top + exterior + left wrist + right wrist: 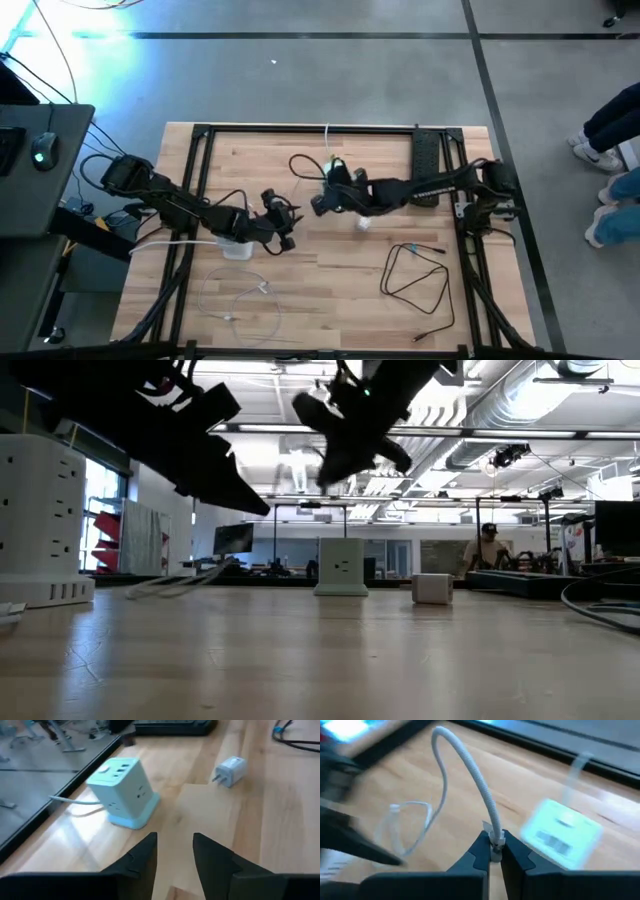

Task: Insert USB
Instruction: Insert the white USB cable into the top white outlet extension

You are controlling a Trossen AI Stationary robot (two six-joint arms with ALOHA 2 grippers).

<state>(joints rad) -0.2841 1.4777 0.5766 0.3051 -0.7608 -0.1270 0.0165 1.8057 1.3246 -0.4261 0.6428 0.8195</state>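
The right gripper (pixel 492 851) is pinched tight on the plug end of a white braided USB cable (pixel 470 767), whose free length arches up and away before trailing toward the loose loop lying on the wooden table (pixel 340 300). In the high view this gripper (pixel 322 203) hangs near the table's middle, with the pale cube-shaped power hub (pixel 122 792) close by at about its twelve o'clock; the hub's USB ports sit on its upper face. The left gripper (pixel 175 851) hovers at roughly the hub's eight o'clock, its fingers parted a little around nothing. A small white wall charger (pixel 230 770) lies on its side well apart from the hub, and a black cable (pixel 415 275) coils toward four o'clock. The USB cable looks light and limp along its run, so it will sag and tug sideways on the plug; only the connector shell is stiff enough to steer. Holding just behind the metal tip, as the right gripper does, seems the sound spot. The hub appears light too and may slide when pushed, so bracing its side would likely help.
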